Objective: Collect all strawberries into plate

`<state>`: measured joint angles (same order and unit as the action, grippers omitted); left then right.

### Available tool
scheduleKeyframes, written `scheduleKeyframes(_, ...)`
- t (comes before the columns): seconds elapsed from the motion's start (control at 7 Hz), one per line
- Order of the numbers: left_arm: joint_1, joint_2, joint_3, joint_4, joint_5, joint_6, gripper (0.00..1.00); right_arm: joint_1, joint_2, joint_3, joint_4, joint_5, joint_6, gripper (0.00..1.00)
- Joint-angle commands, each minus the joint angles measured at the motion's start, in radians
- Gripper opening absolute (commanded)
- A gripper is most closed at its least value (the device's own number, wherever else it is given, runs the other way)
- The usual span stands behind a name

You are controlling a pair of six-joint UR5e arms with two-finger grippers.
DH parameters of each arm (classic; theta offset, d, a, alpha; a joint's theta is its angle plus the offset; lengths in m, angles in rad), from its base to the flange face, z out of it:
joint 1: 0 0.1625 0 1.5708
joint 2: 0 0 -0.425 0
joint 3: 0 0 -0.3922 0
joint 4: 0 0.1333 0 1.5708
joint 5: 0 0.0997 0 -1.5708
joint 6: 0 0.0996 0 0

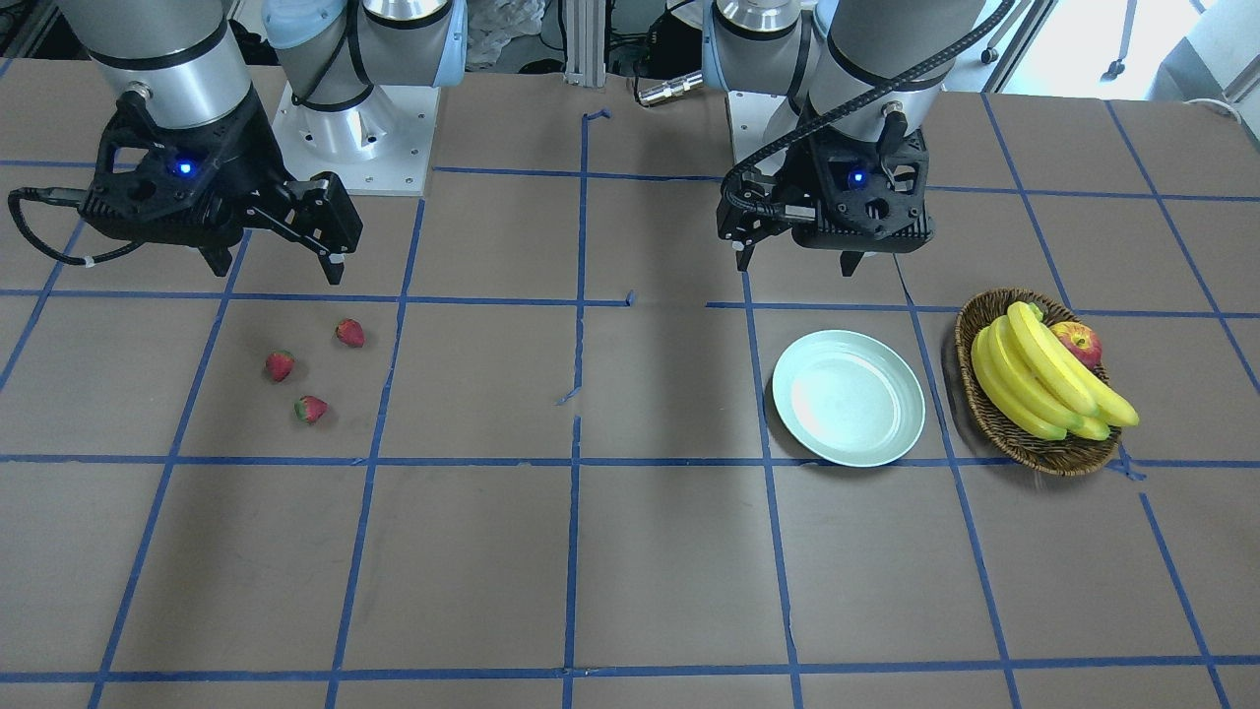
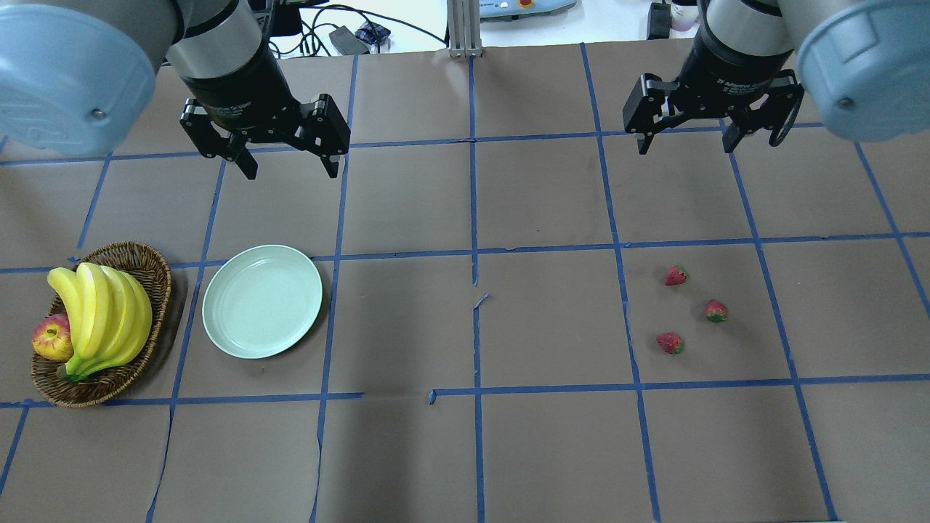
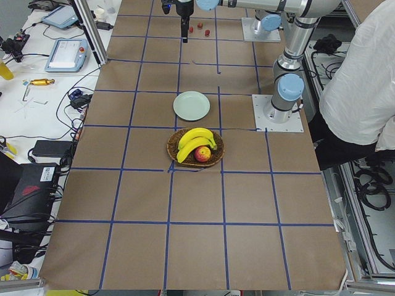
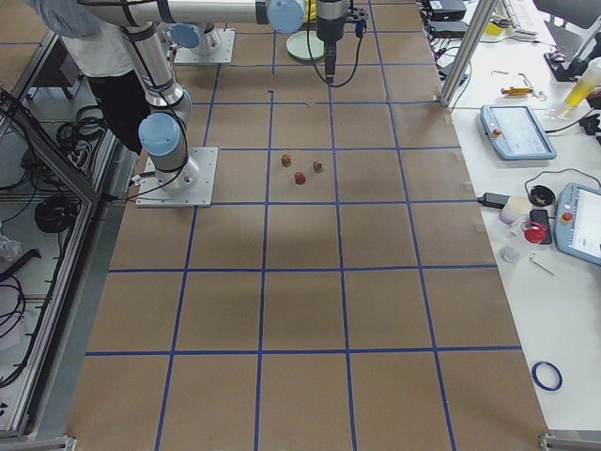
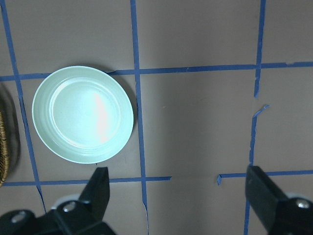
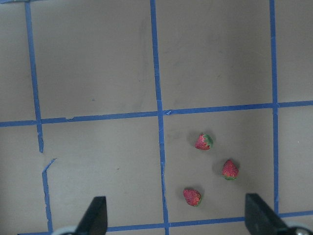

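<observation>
Overhead exterior: strawberries [image 2: 676,276] near right gripper [image 2: 686,149]

Two fixed cameras look steeply down on the table [image 2: 538,450] from its opposite long sides, and two more sit high at either end, farther off. Each wrist camera stares straight down from close: the left at the plate [image 5: 83,115], the right at the strawberries [image 6: 203,142], both seen overhead too.

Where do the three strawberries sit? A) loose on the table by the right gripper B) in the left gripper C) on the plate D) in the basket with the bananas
A: all three strawberries lie on the table near the right gripper; the plate holds nothing.
</observation>
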<state>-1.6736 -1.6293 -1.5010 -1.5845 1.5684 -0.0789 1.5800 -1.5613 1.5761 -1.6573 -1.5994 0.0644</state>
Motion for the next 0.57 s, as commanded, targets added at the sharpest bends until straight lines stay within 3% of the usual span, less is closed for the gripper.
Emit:
scheduleKeyframes(0.0, 0.000, 0.003, 0.002, 0.000, 0.004, 0.004, 1.00, 0.000, 0.000, 0.001, 0.002, -0.001, 0.000, 1.00)
scheduleKeyframes(0.43, 0.000, -0.010, -0.002, 0.001, 0.012, 0.010, 1.00, 0.002, 0.000, -0.007, 0.004, 0.002, 0.000, 1.00)
